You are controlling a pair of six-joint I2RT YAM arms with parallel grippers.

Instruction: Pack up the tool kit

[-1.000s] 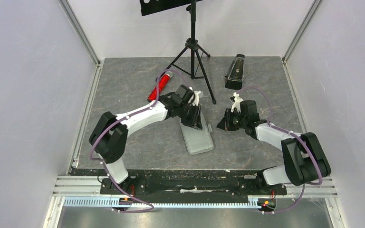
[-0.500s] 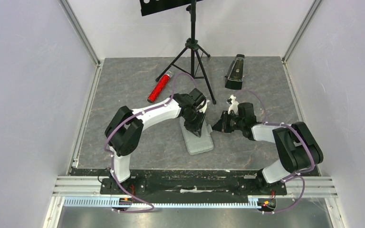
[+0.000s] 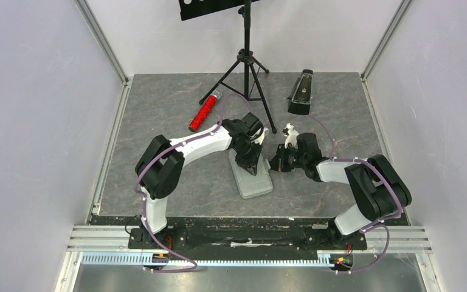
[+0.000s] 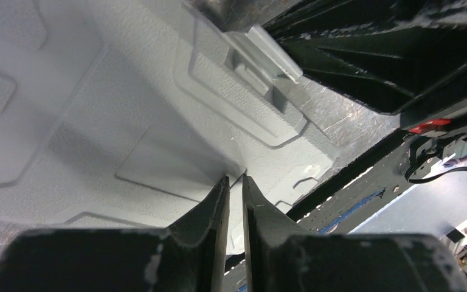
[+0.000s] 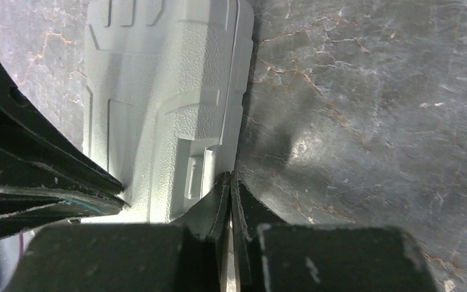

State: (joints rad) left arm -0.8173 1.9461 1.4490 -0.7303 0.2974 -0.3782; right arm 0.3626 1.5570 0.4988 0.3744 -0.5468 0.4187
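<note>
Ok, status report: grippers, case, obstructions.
Left gripper nearly shut, tips on closed case. Right gripper shut, empty, by its latch. Stand leg close behind; cylinder, metronome well off.

no legible text on the grey case (image 3: 255,182), no labels, no numbers

The case (image 3: 255,182) is shut, its contents unseen; its far end hides beneath the left tool (image 3: 250,164). The stand (image 3: 247,58) is cropped on top.
</note>
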